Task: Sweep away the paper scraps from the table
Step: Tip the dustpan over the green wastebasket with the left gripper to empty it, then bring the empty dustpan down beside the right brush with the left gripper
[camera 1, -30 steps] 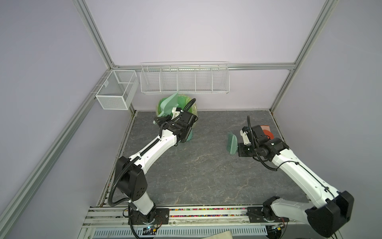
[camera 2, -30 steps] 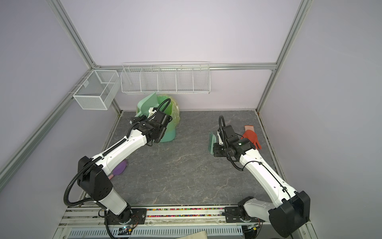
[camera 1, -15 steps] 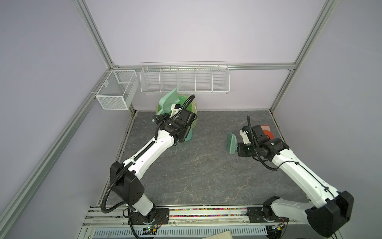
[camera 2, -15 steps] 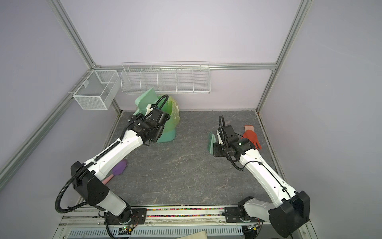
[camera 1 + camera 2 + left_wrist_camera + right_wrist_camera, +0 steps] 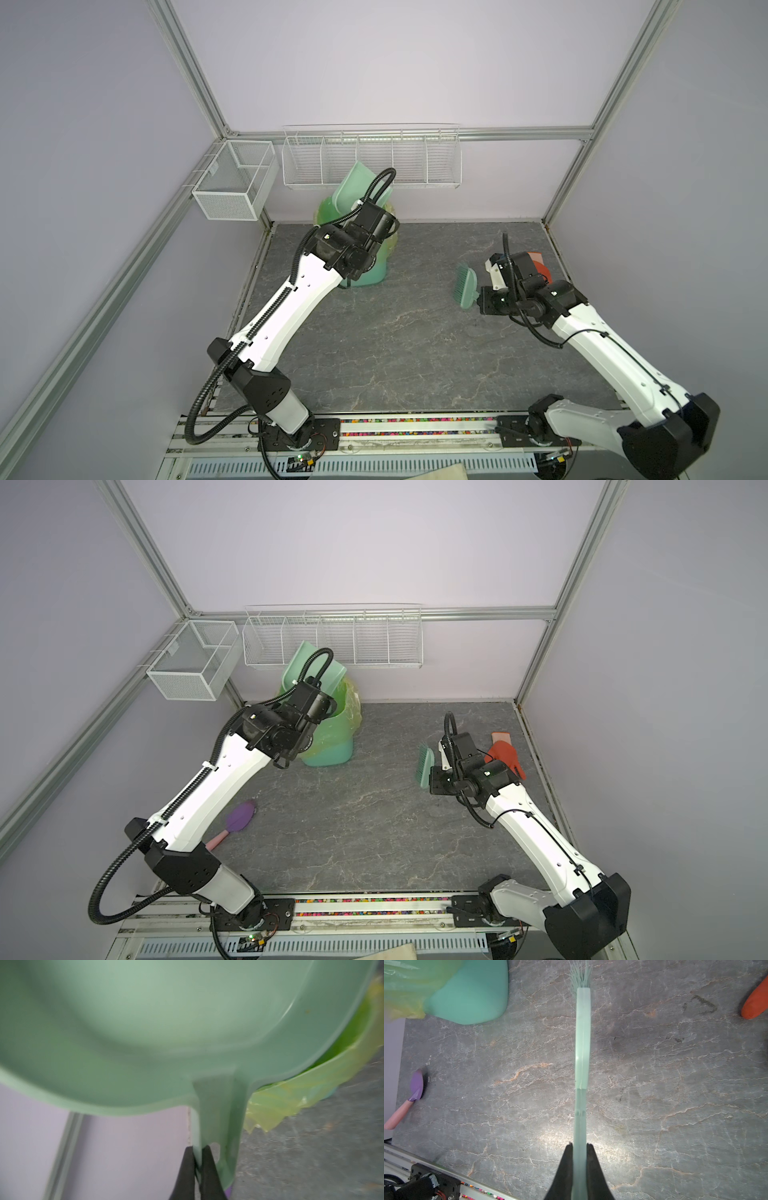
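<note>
Checking the left arm first: what are its fingers doing?

The left fingers [image 5: 187, 1172] are clenched on the handle of the mint-green dustpan [image 5: 353, 187]. The pan is tilted and held up over the mouth of the green bin [image 5: 370, 274]. That bin stands at the back left of the worktop [image 5: 395, 340] and is lined with a yellow-green bag [image 5: 352, 706].

And the right arm?

The right fingers [image 5: 565, 1167] are clamped on the handle of the pale green brush [image 5: 583, 1043]. In both top views the brush sits right of the middle, well apart from the bin, with its bristles turned toward the left arm's side. Whether the bristles touch the worktop, I cannot tell.

Where are the paper scraps?

I cannot pick them out. The left wrist view of the pan is blurred, and the pan and the arm hide the inside of the bin. The worktop itself is dark grey with pale veins and is edged by aluminium rails.

What else is lying about?

An orange glove [image 5: 505, 754] lies near the right edge, just behind the right wrist. A purple spatula [image 5: 240, 816] with a pink handle lies near the left edge, beside the left forearm. A white wire rack [image 5: 370, 160] hangs on the back wall just above the pan. A mesh basket [image 5: 232, 183] hangs on the left rail.
</note>
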